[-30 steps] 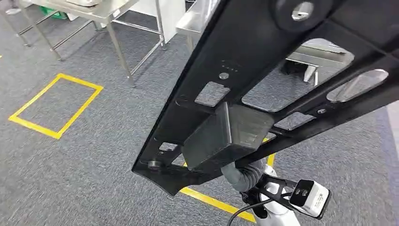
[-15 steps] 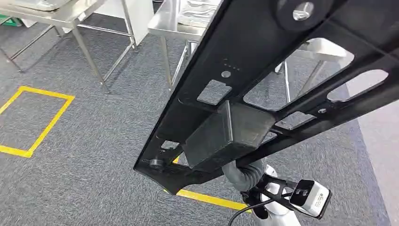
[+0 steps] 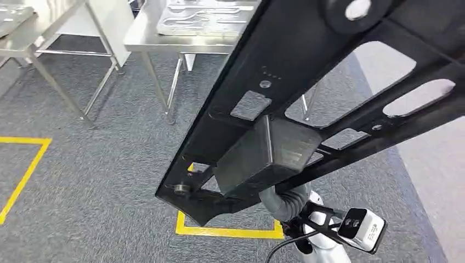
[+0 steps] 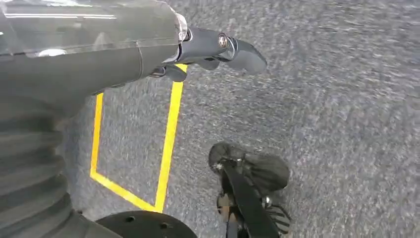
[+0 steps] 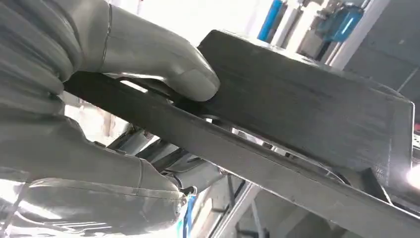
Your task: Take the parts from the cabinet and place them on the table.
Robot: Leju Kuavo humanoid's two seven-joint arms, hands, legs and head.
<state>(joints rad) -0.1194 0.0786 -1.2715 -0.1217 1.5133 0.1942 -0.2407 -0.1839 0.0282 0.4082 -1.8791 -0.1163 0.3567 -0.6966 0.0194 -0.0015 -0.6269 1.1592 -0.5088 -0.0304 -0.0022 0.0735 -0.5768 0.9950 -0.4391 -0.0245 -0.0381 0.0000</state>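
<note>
Much of the black part (image 3: pixel 307 104) runs off the head view's top and right edges, and it hides only the right part of the steel table (image 3: pixel 164 39) standing beyond it on the grey carpet (image 3: pixel 93 186), where a flat metal piece (image 3: pixel 203 19) lies. Close up, the right hand (image 5: pixel 99 114) grips a bar of the part, thumb (image 5: pixel 163 64) pressed on its boxy block, the other fingers hidden behind the bar. Hanging low over the carpet and yellow tape (image 4: pixel 168 144), the left hand (image 4: pixel 148 49) holds nothing I can see, fingertips (image 4: pixel 237 52) loosely bent.
</note>
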